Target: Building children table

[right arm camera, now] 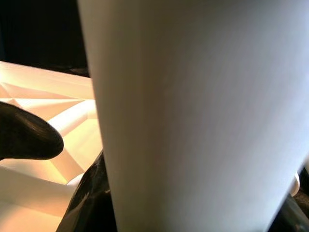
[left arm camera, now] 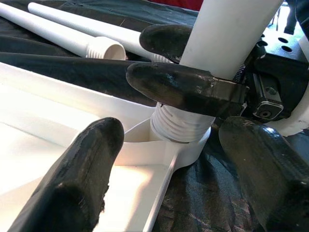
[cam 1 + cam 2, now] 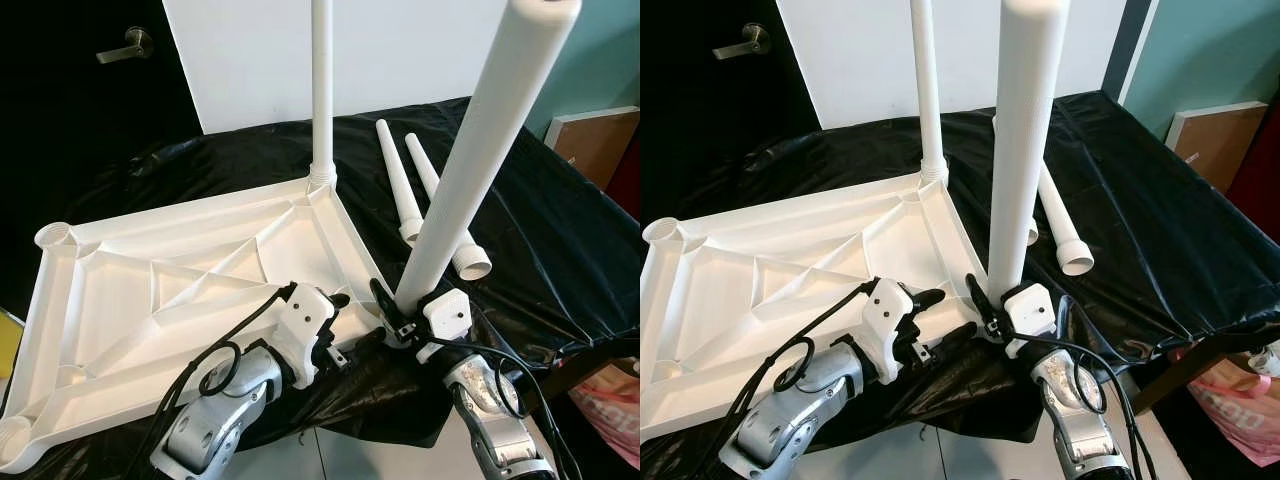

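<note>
A white table top [image 3: 180,290] lies upside down on a black cloth. One white leg [image 3: 321,90] stands screwed into its far right corner. My right gripper [image 3: 392,312] is shut on a second leg [image 3: 480,150]. This leg stands slightly tilted, and its threaded end [image 2: 181,123] sits in the near right corner socket. My left gripper [image 3: 945,318] is open just left of that socket, its fingers [image 2: 72,183] spread beside the table top's corner and holding nothing. Close up, the held leg [image 1: 193,121] hides most of what lies beyond it.
Two loose legs [image 3: 420,190] lie on the cloth to the right of the table top. Open sockets show at the far left corner [image 3: 55,238] and near left corner [image 3: 15,435]. A dark door with a lever handle [image 3: 128,45] stands behind, with a wooden board [image 3: 600,140] and a pink bag [image 3: 610,400] at the right.
</note>
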### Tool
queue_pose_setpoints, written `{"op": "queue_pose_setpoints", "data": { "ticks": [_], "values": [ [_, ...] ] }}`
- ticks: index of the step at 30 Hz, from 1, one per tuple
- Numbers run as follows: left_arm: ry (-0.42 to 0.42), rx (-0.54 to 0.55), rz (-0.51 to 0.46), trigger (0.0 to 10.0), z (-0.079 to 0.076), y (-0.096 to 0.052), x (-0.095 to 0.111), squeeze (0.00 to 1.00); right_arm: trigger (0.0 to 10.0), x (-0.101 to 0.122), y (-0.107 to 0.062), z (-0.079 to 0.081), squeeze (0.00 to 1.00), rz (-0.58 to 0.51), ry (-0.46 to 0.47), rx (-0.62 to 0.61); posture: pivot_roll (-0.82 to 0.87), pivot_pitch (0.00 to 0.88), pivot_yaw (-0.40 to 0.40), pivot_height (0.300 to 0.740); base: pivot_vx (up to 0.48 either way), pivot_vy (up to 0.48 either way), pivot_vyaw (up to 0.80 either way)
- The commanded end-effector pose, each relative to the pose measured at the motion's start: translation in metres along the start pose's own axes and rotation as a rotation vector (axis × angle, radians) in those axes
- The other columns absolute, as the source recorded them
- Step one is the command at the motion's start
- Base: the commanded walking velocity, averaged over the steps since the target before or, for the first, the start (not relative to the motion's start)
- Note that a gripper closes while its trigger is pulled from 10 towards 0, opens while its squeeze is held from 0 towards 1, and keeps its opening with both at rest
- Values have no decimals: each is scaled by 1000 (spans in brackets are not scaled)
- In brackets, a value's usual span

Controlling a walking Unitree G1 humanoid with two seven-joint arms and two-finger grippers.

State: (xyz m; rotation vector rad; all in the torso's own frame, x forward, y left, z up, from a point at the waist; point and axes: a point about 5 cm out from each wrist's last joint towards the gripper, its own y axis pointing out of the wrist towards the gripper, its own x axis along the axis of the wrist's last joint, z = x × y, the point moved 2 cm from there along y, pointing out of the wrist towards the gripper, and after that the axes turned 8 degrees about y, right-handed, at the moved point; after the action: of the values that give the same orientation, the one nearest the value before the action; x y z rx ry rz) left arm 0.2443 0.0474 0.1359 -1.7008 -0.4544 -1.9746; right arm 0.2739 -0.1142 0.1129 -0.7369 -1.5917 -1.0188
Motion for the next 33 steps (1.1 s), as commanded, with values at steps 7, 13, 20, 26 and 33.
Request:
{"op": "queue_pose_setpoints", "data": {
  "ticks": [7,13,20,26,33],
  "values": [
    [11,-91,-6,10000,-7,0,3,0,10000,-38,-13,-12,0,221,98,-96,-151,49,37,740,0,0,0],
    [11,-93,-5,10000,-7,0,3,0,10000,-49,-11,-15,0,322,115,-137,-152,51,37,740,0,0,0],
    [8,-91,-5,10000,-8,-1,3,0,10000,-50,-6,-14,0,361,170,-140,-149,59,34,740,0,0,0],
    [5,-86,-3,10000,-8,-1,2,0,10000,-50,-4,-17,0,403,208,-157,-148,66,31,740,0,0,0],
    [3,-85,-3,10000,-9,-1,3,0,10000,-50,-4,-17,0,423,215,-159,-147,72,30,740,0,0,0]
  ]
}}
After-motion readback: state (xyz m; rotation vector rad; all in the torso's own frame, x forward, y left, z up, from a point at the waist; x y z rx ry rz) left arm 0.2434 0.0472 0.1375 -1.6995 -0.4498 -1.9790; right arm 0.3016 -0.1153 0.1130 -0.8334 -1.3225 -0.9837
